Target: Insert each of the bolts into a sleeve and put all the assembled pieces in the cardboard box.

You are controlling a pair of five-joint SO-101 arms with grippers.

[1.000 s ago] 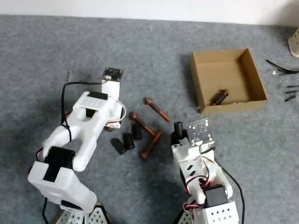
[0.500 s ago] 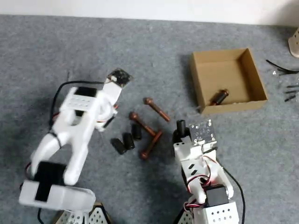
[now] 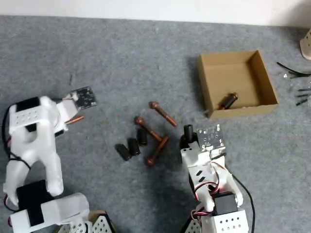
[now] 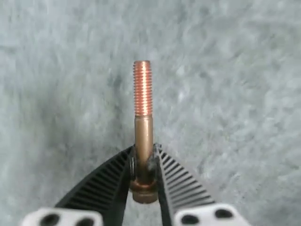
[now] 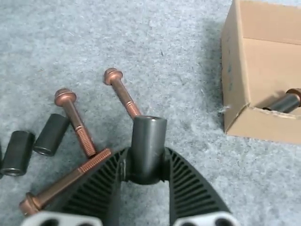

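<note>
grey carpet [image 3: 146, 58], pale wall [image 3: 146, 7] behind, left gripper [image 4: 144, 152] clamps bolt [image 4: 142, 108], right gripper [image 5: 146, 154] clamps sleeve [image 5: 148, 139]

- Loose bolts [image 3: 147, 128]: three.
- Held bolt [image 4: 143, 127], in left claw [image 4: 144, 151]: one.
- Loose sleeves [image 3: 133, 145]: three.
- Held sleeve [image 5: 149, 136], in right claw [image 5: 146, 154]: one.
- Assembled piece [image 3: 227, 101], bolt in sleeve: one.
- Cardboard box [image 3: 238, 80]: one.

The right gripper [image 5: 146, 162] clamps a dark sleeve [image 5: 148, 136]; three bolts [image 5: 74, 120] and three loose sleeves [image 5: 51, 134] lie beyond; the cardboard box [image 5: 235, 70] holds an assembled piece [image 5: 285, 101].
</note>
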